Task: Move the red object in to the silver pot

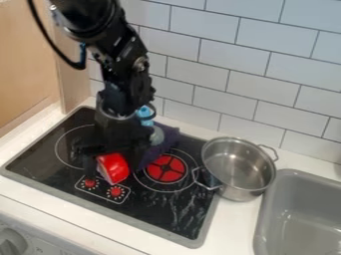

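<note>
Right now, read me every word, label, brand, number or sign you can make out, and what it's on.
None can be read.
Marks round the two red dials on the cooktop: too small to read.
Marks on the front panel beside the grey knob: too small to read.

White tiled wall point(200, 52), dark grout | pale wood panel point(23, 60), left | white countertop point(233, 226) | grey sink point(299, 219), right
</note>
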Tool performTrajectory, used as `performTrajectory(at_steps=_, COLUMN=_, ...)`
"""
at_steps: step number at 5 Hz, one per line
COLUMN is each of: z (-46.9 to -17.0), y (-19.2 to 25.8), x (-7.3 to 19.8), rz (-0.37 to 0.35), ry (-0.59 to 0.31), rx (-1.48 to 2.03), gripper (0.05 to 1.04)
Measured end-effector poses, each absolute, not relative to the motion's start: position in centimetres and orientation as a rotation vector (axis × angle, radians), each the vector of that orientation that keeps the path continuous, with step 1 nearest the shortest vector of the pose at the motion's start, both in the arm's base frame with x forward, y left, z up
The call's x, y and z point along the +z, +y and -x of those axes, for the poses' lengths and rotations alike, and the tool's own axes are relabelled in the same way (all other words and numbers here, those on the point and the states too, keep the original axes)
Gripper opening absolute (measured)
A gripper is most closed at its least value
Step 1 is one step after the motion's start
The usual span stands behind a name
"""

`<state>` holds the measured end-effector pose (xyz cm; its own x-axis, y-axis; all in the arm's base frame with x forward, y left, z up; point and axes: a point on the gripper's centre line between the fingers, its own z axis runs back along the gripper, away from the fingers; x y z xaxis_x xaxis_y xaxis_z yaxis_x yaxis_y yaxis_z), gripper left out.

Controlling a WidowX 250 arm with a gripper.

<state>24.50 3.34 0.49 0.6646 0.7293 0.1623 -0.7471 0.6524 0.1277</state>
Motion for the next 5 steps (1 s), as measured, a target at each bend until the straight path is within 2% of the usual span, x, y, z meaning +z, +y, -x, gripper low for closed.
performTrajectory(at_steps=1, z=-24.6, y=3.6, x=0.4, rz=-0.202, ry=-0.1, rx=0.843, gripper=0.629)
performTrajectory(at_steps=2, z=-24.5, y=3.6, x=0.3, rz=-0.211, ry=-0.095, rx=0.841, gripper=0.552)
performTrajectory(at_steps=4, z=-24.3, y=3.7, x=0.6, rz=-0.217, ry=-0.097, rx=0.841, gripper=0.551)
performTrajectory(at_steps=5, z=-24.5, y=3.7, x=2.3, rz=-0.218, ry=-0.141, rx=0.838, gripper=0.551)
